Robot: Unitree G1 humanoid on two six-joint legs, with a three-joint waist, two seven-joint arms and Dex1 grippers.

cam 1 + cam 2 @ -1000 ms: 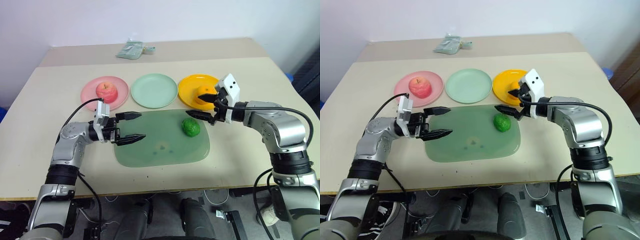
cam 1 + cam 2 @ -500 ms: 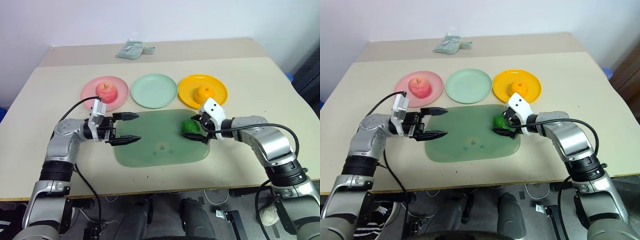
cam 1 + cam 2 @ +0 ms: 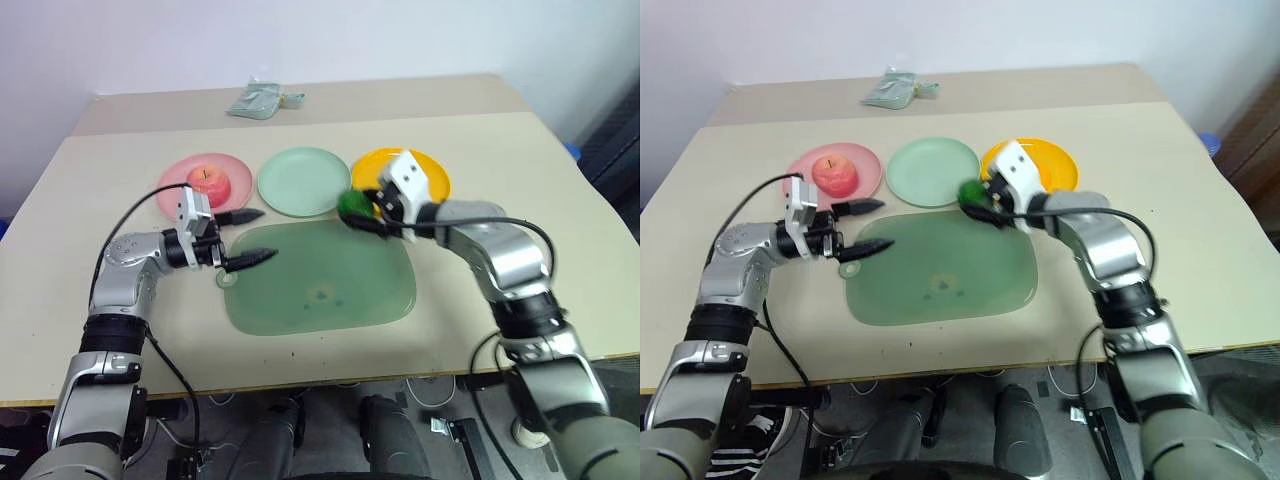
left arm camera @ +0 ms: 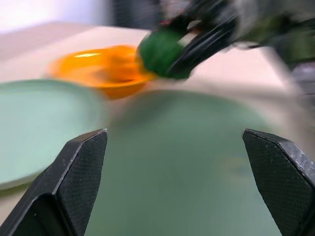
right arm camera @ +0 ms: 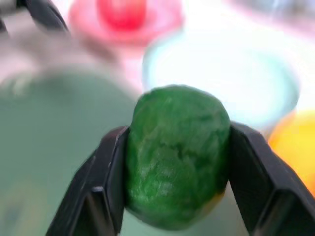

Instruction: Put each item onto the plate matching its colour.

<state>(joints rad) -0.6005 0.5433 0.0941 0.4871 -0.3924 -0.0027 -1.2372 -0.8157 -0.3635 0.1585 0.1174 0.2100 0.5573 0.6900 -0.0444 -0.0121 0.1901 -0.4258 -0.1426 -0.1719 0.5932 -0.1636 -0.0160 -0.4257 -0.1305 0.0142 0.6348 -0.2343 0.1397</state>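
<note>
Right gripper (image 3: 362, 212) clamped on the dark green bumpy lump (image 3: 352, 204), raised between the mint green plate (image 3: 304, 181) and yellow-orange plate (image 3: 435, 172), left gripper (image 3: 246, 237) fingers apart over the green board's (image 3: 330, 290) far left corner, apple (image 3: 209, 185) on the pink plate (image 3: 172, 195).

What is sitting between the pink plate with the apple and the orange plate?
The pale green plate sits between the pink plate and the orange plate; nothing lies on it. The head camera shows this.
</note>
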